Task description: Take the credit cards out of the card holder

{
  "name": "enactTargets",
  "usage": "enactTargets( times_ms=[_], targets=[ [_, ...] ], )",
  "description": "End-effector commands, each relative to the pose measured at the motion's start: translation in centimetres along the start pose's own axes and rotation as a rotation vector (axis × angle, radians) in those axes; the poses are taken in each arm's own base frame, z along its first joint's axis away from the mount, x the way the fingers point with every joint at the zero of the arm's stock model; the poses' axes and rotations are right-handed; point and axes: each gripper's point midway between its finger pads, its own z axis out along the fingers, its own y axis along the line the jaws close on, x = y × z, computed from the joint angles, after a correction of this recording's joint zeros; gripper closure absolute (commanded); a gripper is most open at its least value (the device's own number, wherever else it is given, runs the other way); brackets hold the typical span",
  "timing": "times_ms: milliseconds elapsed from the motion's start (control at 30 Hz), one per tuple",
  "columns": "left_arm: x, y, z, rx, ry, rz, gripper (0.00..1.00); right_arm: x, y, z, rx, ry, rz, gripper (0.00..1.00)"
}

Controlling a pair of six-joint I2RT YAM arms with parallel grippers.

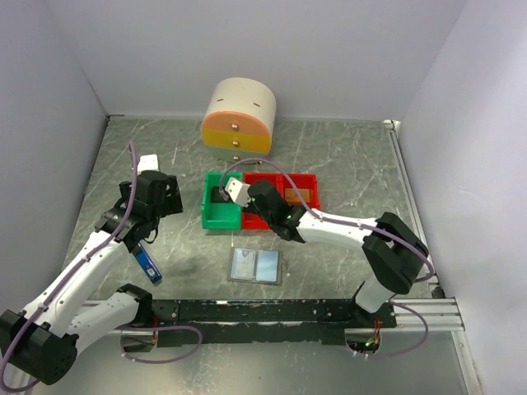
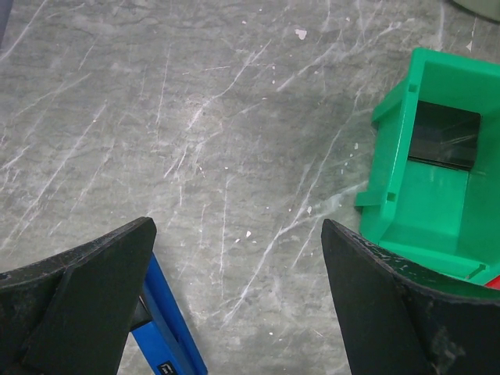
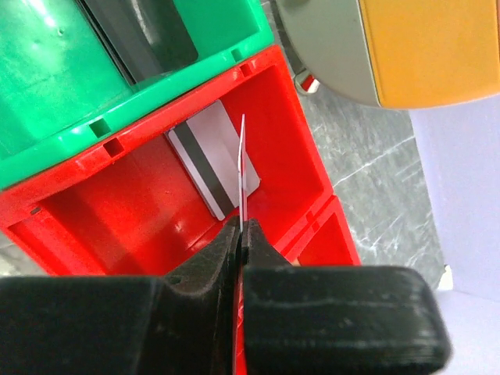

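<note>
Gripping 1 credit card [image 3: 241, 168] edge-on between the right jaws.

Edge-on in the right claw [image 3: 242, 228], the credit card [image 3: 241, 164] hides its face.

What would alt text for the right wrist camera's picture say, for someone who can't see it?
The right gripper pinches a thin card, seen edge-on, above a red bin where a silver card with a dark stripe lies. A green bin adjoins it at upper left; an orange-and-grey cabinet shows upper right.
</note>
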Motion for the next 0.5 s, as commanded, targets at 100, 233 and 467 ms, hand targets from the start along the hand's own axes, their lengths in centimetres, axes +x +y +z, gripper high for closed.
enactTargets(
  times_ms=[100, 233, 467],
  targets=[
    [-1.1, 0.8, -0.5, -0.025, -0.040, -0.020, 0.00, -0.6, -0.5, 2.2, 0.006, 0.009, -0.170, 1.00],
    [-1.2, 0.7, -0.5, -0.023, -0.041, -0.020, 0.00, -0.9, -0.9, 3.4, -0.006, 0.017, -0.162, 1.00],
    [-1.4, 1.2, -0.8, -0.045, -0.050, -0.033, 0.00, 0.9, -0.9, 4.8, -0.053, 0.031, -0.148, 1.00]
  ],
)
